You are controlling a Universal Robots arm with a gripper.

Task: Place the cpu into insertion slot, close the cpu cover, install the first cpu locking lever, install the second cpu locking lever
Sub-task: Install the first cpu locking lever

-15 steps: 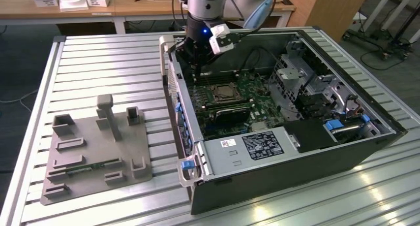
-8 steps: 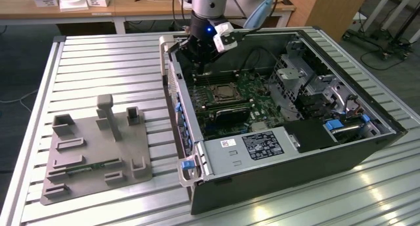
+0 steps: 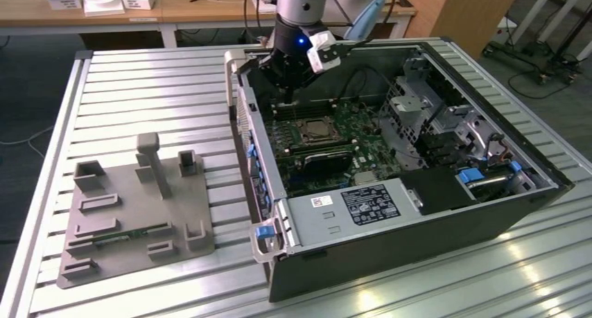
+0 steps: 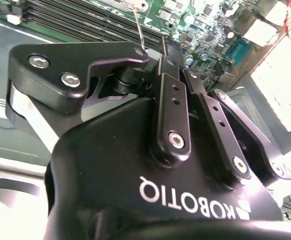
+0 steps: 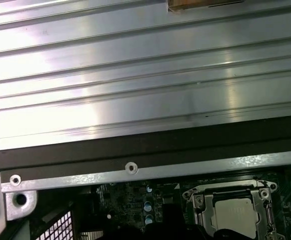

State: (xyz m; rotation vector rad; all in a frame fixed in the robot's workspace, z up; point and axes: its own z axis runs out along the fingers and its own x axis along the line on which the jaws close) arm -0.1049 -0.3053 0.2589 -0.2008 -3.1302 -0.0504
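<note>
- The gripper (image 4: 161, 50), fingers together, hangs beside the slot (image 3: 301, 124), tip perhaps touching a lever (image 4: 140, 27).
- The cpu (image 5: 234, 212) is in the slot, with the cover (image 5: 199, 210) down.
- Push the lever squarely and slowly.

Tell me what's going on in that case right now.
The arm's tool hangs inside the open computer case, just above the motherboard and beside the insertion slot. The cpu already sits in the slot, and the cpu cover appears to lie down around it. In the second wrist view, a thin metal rod stands right at the tool's tip.
</note>
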